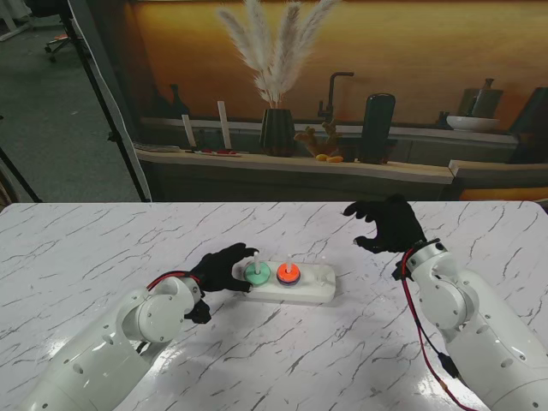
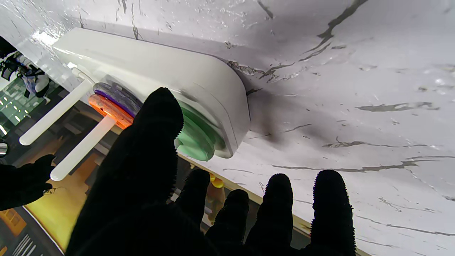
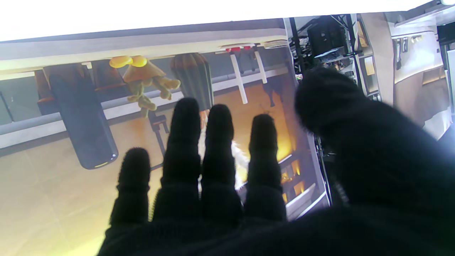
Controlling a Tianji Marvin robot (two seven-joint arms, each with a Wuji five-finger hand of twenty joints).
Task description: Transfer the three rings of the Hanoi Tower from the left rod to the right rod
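while your left hand [image 1: 224,268] hovers at the green ring [image 1: 256,273], fingers spread and pinching nothing, plan the hold.
that ring sits low on the white base's [image 1: 312,289] left rod; it looks light, stiff, smooth, so pinch its rim. right hand [image 1: 390,223] hangs spread, well right of the base.

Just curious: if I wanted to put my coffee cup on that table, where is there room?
Bare marble lies left of the left arm, and between the white base and the right hand. It is crowded where the left hand meets the green ring.
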